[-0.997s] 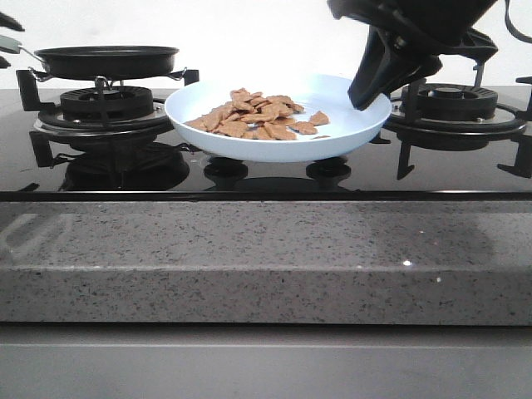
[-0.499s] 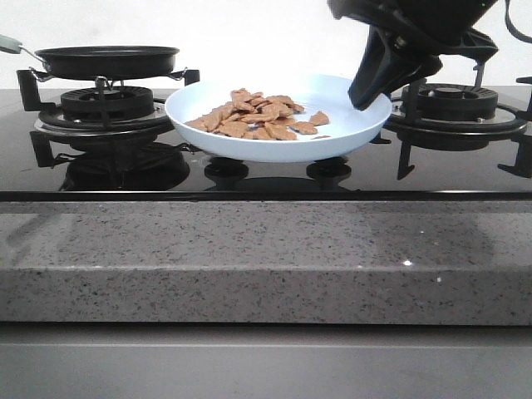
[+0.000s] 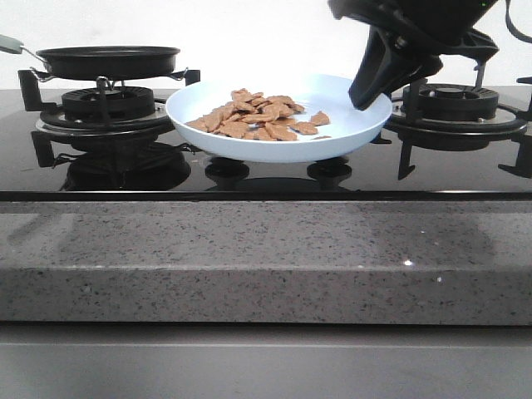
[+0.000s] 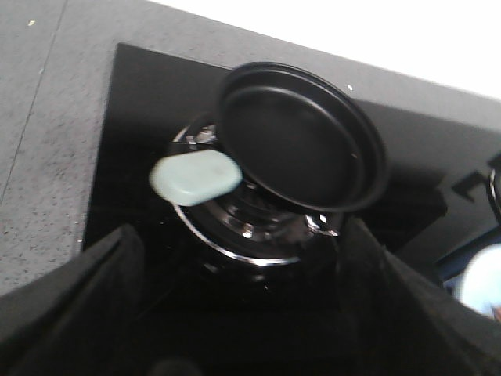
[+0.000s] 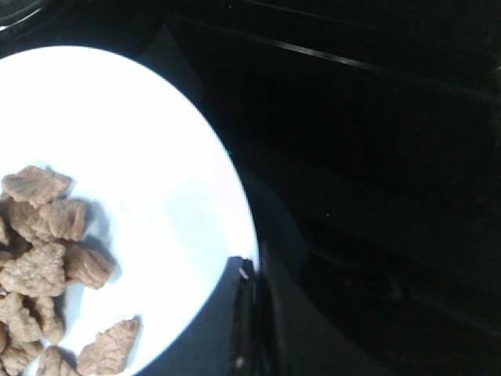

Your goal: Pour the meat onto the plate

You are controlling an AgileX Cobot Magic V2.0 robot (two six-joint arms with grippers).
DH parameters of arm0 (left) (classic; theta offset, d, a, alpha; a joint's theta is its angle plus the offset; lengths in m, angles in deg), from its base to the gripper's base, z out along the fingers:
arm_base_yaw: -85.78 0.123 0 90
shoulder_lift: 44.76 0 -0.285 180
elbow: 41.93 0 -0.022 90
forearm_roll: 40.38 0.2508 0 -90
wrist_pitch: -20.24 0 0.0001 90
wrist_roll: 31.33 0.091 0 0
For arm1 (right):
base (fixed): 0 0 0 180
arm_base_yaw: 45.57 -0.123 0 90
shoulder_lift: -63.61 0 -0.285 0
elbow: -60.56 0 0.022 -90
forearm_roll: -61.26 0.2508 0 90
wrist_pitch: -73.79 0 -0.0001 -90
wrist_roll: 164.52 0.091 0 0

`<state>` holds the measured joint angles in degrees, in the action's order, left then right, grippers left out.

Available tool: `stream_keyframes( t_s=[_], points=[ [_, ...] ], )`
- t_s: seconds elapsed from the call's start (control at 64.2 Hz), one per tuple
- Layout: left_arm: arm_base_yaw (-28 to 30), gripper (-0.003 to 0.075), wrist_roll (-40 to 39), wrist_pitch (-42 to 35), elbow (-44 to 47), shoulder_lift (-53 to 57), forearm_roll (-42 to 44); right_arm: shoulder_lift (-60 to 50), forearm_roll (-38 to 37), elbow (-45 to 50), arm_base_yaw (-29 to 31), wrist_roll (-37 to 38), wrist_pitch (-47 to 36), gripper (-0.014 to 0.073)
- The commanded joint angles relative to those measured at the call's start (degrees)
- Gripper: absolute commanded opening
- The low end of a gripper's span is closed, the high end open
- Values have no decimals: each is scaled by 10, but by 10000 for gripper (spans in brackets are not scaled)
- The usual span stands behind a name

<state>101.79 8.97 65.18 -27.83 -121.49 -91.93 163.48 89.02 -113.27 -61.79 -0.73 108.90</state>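
The pale blue plate (image 3: 274, 146) is held level above the black hob between the two burners. The meat (image 3: 253, 116), a heap of orange-brown pieces, lies on its left half. My right gripper (image 3: 370, 98) is shut on the plate's right rim. In the right wrist view the gripper (image 5: 252, 313) clamps the plate (image 5: 141, 157) at its edge, with the meat (image 5: 47, 251) beside it. My left gripper (image 4: 235, 313) is open, its fingers wide apart above the left burner. It is out of the front view.
The black frying pan (image 3: 108, 60) sits empty on the left burner (image 3: 104, 104), its pale green handle (image 3: 8, 43) pointing left. It also shows in the left wrist view (image 4: 301, 145). The right burner (image 3: 457, 104) stands behind the right gripper. A grey stone counter edge (image 3: 266, 258) runs along the front.
The left gripper's dark tip, seen at the far left edge a second ago, has left the front view. The plate has not moved.
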Motion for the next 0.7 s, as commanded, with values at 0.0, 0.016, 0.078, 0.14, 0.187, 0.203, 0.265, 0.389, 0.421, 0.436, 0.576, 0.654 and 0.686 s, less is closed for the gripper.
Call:
stream_keyframes(
  t_s=[0.0,0.016,0.078,0.14,0.187,0.203,0.265,0.389,0.421,0.436,0.576,0.654,0.686],
  points=[
    [-54,511,-63,-44,-8,50,68,-17,-1,-13,1,-5,-21,-67],
    [-63,511,-72,-47,-6,55,84,-17,-1,-13,1,-5,-21,-67],
    [-103,510,-125,-58,-1,77,159,-17,-1,-13,1,-5,-21,-67],
    [-136,510,-174,-67,7,95,233,-17,-1,-13,1,-5,-21,-67],
    [-170,510,-225,-70,17,112,294,-17,-1,-13,1,-5,-21,-67],
    [-176,510,-238,-70,20,116,310,-17,-1,-13,1,-5,-21,-67],
    [-203,510,-289,-70,32,132,377,-17,-1,-13,1,-5,-21,-67],
    [-236,493,-362,-68,65,162,472,-17,-1,-13,1,-5,-21,-67],
    [-239,484,-374,-64,73,171,480,-17,-1,-13,1,-5,-21,-67],
    [-240,479,-378,-62,79,174,483,-17,-1,-13,1,-5,-21,-67],
    [-241,459,-379,-53,120,208,482,-17,-1,-13,1,-5,-21,-67],
    [-241,459,-379,-49,140,230,479,-17,-1,-13,1,-5,-21,-67],
    [-241,459,-380,-49,146,239,479,-17,-1,-13,1,-5,-21,-67]
  ],
)
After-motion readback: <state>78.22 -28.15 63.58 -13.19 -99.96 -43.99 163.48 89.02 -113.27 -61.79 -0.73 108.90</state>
